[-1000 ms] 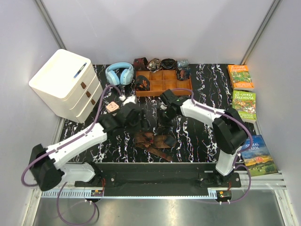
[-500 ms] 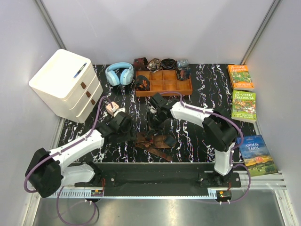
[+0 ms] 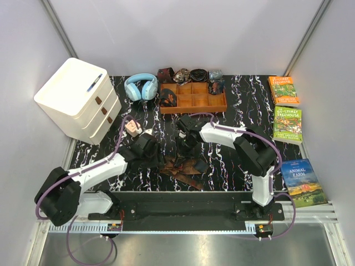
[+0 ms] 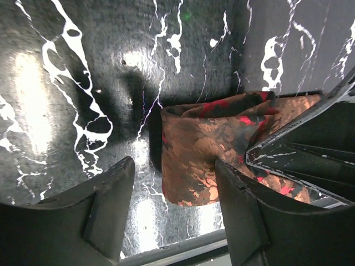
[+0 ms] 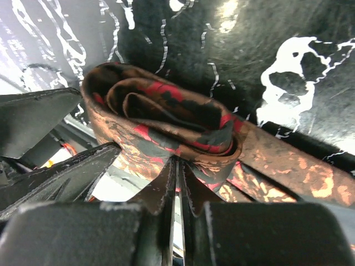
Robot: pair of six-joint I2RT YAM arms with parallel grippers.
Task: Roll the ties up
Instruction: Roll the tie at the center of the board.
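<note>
A dark brown tie with a red-tan pattern lies crumpled on the black marble table, near the front edge. In the right wrist view its end is wound into a loose roll. My right gripper is shut on the roll's lower fabric. In the left wrist view the same rolled end lies on the table between the fingers of my left gripper, against the right finger. That gripper is open. From above, the left gripper and right gripper meet at the tie's left end.
An orange-brown wooden tray stands behind, with rolled ties in and behind it. Blue headphones and a white drawer unit sit at the back left, a small pink box by the left arm, and books on the right.
Both grippers have moved toward the table's near side and a little left. The right arm came down to the rolled tie end. The left jaws have narrowed slightly.
</note>
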